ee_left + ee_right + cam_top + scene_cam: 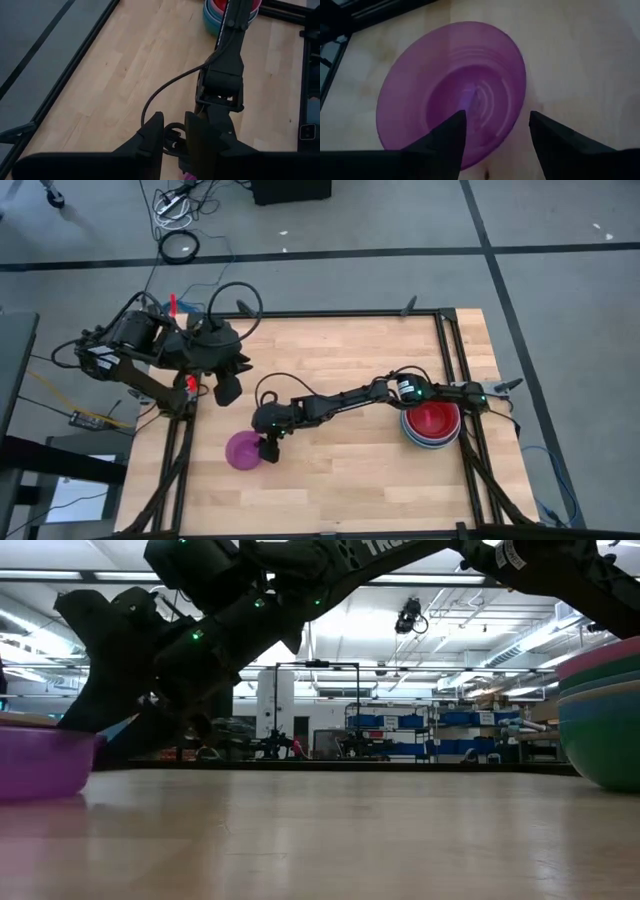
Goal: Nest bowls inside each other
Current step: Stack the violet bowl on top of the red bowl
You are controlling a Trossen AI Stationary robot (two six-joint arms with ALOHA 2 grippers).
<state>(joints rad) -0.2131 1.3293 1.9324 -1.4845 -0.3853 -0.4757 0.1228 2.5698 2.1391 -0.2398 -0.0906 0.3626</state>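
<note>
Purple bowl (451, 95) sits near the bench's front-left corner, right under the right tool (496, 131), whose fingers are spread wide over its rim and empty, so that arm's way closer than the left tool (228, 388), parked slightly open at the left edge, with the stack (432, 425) by the right edge.

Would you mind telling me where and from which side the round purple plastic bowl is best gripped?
Probably by its rim, from above. The round purple plastic bowl sits upright and alone on the wooden table, so its thin edge is the only part fingers can straddle. The open right gripper hangs above the rim on the stacked bowls' side.
</note>
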